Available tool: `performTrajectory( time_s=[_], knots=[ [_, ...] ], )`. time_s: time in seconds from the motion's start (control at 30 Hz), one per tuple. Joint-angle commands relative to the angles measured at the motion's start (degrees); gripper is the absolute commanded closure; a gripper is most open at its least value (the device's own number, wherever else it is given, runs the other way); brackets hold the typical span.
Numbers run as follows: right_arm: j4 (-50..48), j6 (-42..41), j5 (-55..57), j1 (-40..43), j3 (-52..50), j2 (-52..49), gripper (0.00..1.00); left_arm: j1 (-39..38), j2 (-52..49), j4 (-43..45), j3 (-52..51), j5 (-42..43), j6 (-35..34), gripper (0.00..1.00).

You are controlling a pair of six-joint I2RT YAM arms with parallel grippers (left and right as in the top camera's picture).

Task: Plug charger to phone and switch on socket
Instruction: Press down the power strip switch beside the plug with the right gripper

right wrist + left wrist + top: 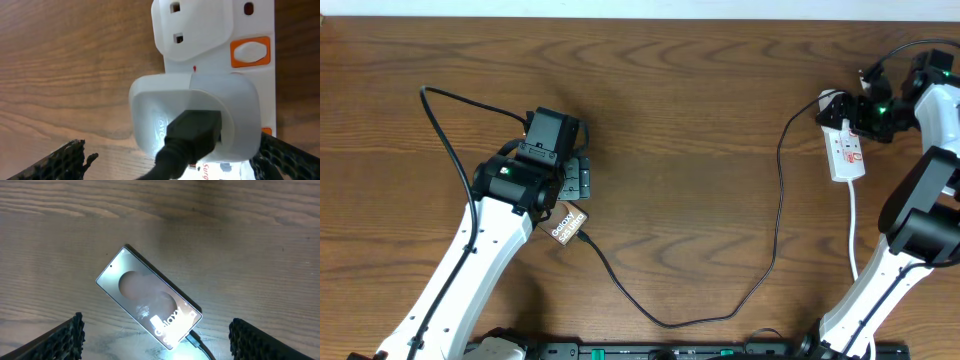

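White socket point(200, 25) with orange switch point(250, 52), white charger point(779, 210), brownish phone point(145, 295) with white lettering point(169, 321), brown wood-grain table point(680, 90)

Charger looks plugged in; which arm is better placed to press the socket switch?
Right. The right tool hangs over the power strip, orange switch in its wrist view; the left tool is far off, over the phone.

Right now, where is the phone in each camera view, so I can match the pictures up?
Overhead: the phone lies left of centre, partly under the left arm.
Left wrist: the phone is central, lying diagonally.
Right wrist: not in it.
Shared landmark: the black charger cable meeting the phone's end, seen in the overhead and left wrist views.
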State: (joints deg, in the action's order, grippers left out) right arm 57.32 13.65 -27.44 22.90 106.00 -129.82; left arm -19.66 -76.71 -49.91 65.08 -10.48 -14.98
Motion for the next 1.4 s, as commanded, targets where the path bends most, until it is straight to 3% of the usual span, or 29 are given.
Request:
performTrajectory(
  time_s=[0.0,0.43,0.9,1.13,1.37],
  knots=[
    [0.4,-1.6,-2.9,-1.7,0.8,-1.4,0.01,0.0,0.7,-0.2,1.7,-0.7,0.1,0.11],
    [0.8,-5.4,-4.6,-2.1,-0.1,-1.4,0.01,0.0,0.7,-0.2,1.7,-0.7,0.1,0.11],
    [-2.0,-8.1,-4.8,-3.2,-7.9,-1.6,0.03,0.0,0.7,-0.2,1.7,-0.7,0.1,0.10],
    [-1.2,-14.3,2.2,-2.0,-6.3,-0.4,0.10,0.0,0.7,-0.2,1.7,-0.7,0.1,0.11],
    [-0.5,-21.0,13.1,-0.4,-5.5,6.3,0.10,0.0,0.7,-0.2,1.7,-0.7,0.1,0.10]
  ],
)
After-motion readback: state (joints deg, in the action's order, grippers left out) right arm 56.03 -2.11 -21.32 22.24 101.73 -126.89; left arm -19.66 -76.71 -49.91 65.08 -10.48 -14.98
